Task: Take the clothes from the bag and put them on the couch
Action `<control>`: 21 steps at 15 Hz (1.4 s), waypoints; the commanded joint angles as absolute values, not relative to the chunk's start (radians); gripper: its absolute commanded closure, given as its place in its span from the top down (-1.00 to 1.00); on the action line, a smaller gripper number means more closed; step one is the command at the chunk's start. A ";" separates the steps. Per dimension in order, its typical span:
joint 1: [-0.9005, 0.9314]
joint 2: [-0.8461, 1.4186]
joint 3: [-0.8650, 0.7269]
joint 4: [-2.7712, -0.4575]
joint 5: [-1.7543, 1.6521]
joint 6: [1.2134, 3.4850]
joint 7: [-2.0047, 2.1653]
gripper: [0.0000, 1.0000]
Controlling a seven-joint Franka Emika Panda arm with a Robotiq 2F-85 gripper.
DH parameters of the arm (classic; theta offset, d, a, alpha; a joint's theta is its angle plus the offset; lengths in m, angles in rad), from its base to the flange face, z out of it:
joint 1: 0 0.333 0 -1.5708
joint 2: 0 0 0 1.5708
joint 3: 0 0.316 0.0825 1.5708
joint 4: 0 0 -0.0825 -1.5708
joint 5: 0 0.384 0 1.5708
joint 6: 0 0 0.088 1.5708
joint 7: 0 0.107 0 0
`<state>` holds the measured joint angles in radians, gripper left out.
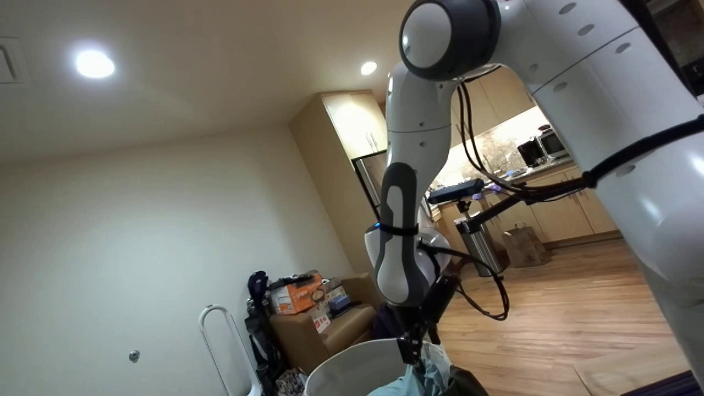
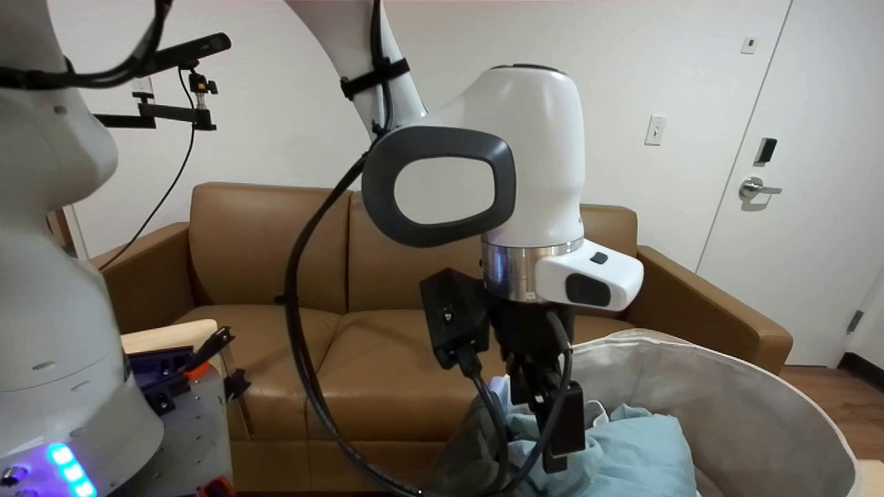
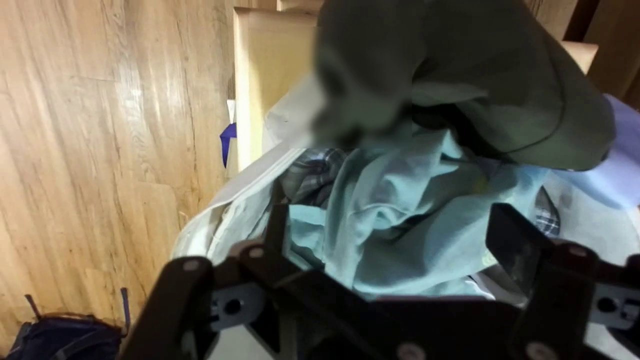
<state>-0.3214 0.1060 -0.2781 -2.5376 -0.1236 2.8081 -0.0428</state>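
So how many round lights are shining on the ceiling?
2 that I can see, both in an exterior view: one light at the upper left, and another light near the tall cabinet. The robot arm covers part of the ceiling, so more may be hidden.

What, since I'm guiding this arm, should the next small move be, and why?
Probably lower the open fingers slightly toward the light-blue garment in the grey bag: that garment shows between them in the wrist view, yet nothing is gripped and contact is unclear.
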 commanded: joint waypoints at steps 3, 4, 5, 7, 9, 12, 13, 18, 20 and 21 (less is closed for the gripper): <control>-0.307 0.104 -0.274 -2.549 -0.084 2.832 -0.087 1.00; -0.304 0.123 -0.279 -2.543 -0.101 2.868 -0.079 1.00; -0.304 0.153 -0.284 -2.527 -0.121 2.911 -0.083 1.00; -0.307 0.192 -0.285 -2.506 -0.134 2.969 -0.111 1.00; -0.326 0.235 -0.257 -2.489 -0.092 3.007 -0.176 1.00; -0.430 0.308 -0.125 -2.476 0.026 3.060 -0.319 1.00; -0.464 0.339 -0.089 -2.465 0.045 3.083 -0.354 1.00; -0.564 0.474 -0.031 -2.412 -0.007 3.207 -0.387 1.00; -0.575 0.509 -0.055 -2.390 -0.068 3.223 -0.360 1.00; -0.573 0.518 -0.069 -2.383 -0.083 3.228 -0.350 0.50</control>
